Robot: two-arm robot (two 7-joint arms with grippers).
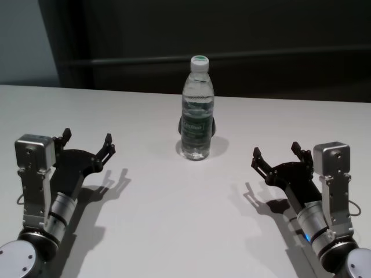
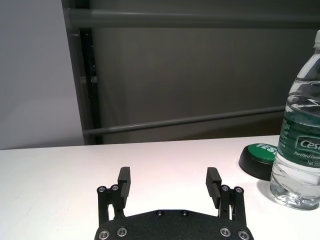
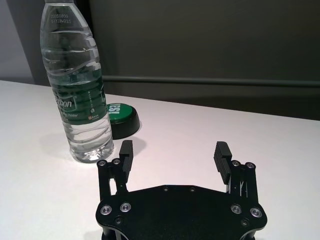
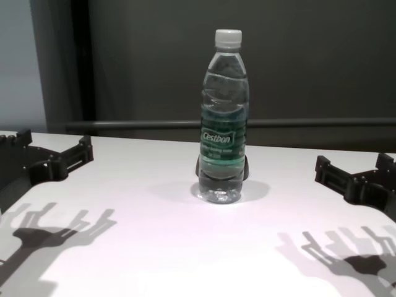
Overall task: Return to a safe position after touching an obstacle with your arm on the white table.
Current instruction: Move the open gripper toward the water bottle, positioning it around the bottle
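A tall clear water bottle (image 1: 197,110) with a white cap and green label stands upright at the middle of the white table (image 1: 174,220). It also shows in the chest view (image 4: 224,117), the left wrist view (image 2: 302,135) and the right wrist view (image 3: 75,85). My left gripper (image 1: 87,143) is open and empty at the left, well apart from the bottle. My right gripper (image 1: 276,155) is open and empty at the right, also apart from it. Both hover low over the table.
A small dark rounded lump with a green top (image 3: 119,120) sits just behind the bottle; it also shows in the left wrist view (image 2: 259,160). A dark grey wall with a horizontal rail (image 1: 232,57) runs behind the table's far edge.
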